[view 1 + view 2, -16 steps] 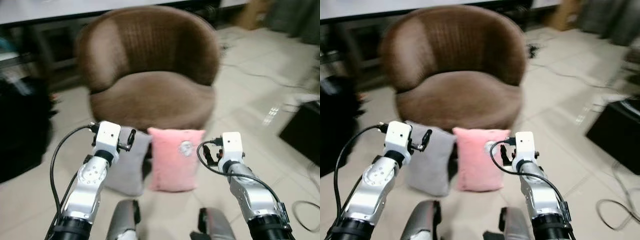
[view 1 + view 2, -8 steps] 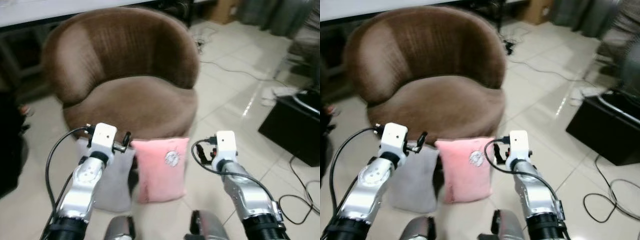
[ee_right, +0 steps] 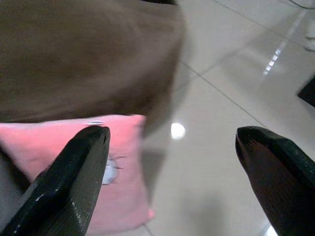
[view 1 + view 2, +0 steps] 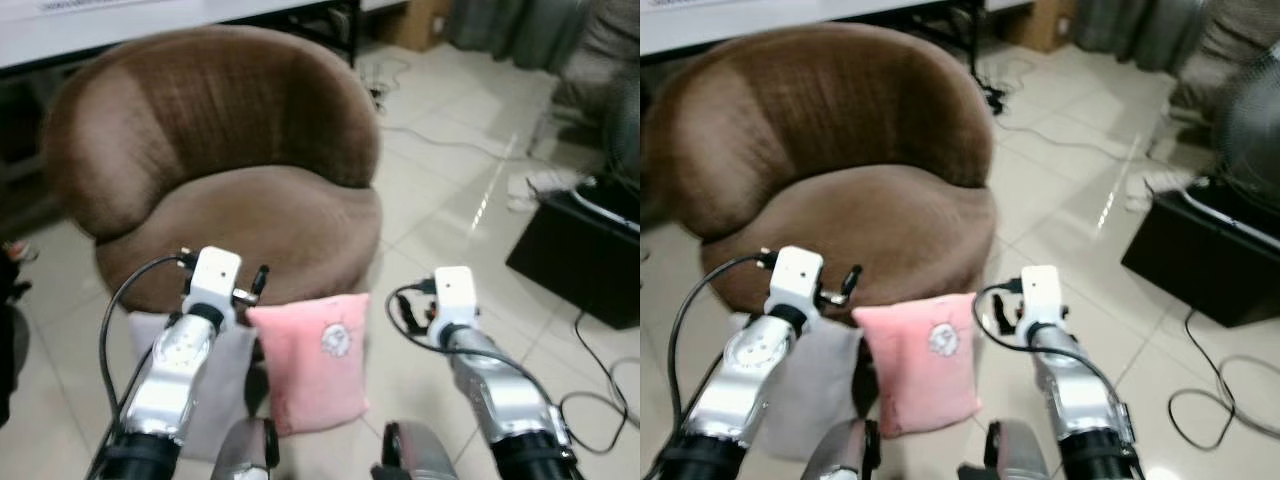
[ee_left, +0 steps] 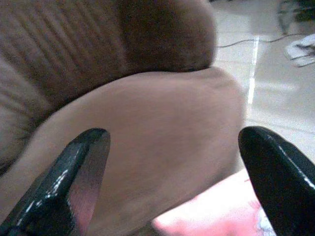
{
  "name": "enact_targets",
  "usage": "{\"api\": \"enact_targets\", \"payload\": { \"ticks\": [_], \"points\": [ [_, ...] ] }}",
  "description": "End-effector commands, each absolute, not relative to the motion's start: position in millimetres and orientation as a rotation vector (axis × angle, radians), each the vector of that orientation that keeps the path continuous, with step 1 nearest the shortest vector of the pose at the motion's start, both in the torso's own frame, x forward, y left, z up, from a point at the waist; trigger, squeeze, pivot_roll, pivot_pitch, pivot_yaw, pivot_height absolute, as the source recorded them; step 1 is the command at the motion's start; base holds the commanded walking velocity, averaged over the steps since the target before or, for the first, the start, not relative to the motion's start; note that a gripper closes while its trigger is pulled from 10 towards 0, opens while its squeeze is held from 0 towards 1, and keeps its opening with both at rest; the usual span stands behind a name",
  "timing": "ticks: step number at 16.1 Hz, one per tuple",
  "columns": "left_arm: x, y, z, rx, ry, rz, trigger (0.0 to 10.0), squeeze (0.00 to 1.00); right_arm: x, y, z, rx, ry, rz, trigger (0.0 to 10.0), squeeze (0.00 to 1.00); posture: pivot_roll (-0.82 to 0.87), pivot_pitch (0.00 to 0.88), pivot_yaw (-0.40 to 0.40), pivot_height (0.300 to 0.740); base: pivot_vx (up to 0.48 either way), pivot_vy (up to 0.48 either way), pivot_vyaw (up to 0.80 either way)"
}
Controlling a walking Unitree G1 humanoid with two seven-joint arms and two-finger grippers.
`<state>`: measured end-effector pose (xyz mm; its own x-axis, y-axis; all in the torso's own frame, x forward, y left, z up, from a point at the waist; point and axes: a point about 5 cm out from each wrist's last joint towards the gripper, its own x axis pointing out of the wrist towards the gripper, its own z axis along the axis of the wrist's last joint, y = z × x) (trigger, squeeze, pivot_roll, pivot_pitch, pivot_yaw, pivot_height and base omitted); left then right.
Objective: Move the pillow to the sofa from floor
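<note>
Nearest the robot, both arms are reaching forward over the tiled floor [image 4: 440, 215], and nothing is being held yet. The left gripper [image 5: 162, 177] is hovering with its jaws standing wide, looking across the front of the seat cushion, with a corner of pink showing just below. The right gripper [image 3: 172, 177] is likewise empty, its jaws spread wide above bare tile, with the pink pillow's edge sitting beside one finger.

Taking the brown sofa [image 4: 215, 160] as the landmark: the pink pillow [image 4: 312, 358] is standing upright on the floor, leaning against the sofa's front base, roughly between the two arms. A grey pillow [image 4: 805, 385] is resting just beside it, on its left, also against the sofa's base and partly hidden behind the left arm.

The sofa's seat is lying bare, so the task is only beginning; the approach looks about done, while grasping, lifting and placing are all still ahead. Which of the two pillows is meant cannot be told, though the pink one is sitting closer to both grippers.

Farther off, to the right of the sofa, a black box [image 4: 585, 265] is sitting on the floor with cables [image 4: 600, 400] trailing near it.
</note>
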<state>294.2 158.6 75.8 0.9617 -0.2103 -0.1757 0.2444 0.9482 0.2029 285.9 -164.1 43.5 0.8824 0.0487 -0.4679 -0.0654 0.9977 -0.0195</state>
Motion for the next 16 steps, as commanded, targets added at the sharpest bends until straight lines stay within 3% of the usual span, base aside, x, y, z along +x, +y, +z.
{"api": "enact_targets", "payload": {
  "ticks": [1,9,16],
  "points": [
    [296.1,157.2,76.9,0.243,0.148,-0.251,10.0,0.0,288.2,-165.9,47.4,-0.019,0.474,0.044,10.0,0.0,-0.04,0.0,0.013,0.62,0.375,0.0,0.0],
    [295.6,156.2,74.7,0.246,0.15,-0.251,10.0,0.0,287.7,-162.3,43.1,-0.044,0.508,0.108,10.0,0.0,-0.04,0.0,0.009,0.62,0.342,0.0,-0.08],
    [291.0,162.7,65.4,0.296,0.195,-0.236,10.0,0.0,285.9,-158.3,40.7,-0.046,0.527,0.146,10.0,0.0,-0.03,0.0,0.004,0.615,0.0,0.0,0.0]
  ]
}}
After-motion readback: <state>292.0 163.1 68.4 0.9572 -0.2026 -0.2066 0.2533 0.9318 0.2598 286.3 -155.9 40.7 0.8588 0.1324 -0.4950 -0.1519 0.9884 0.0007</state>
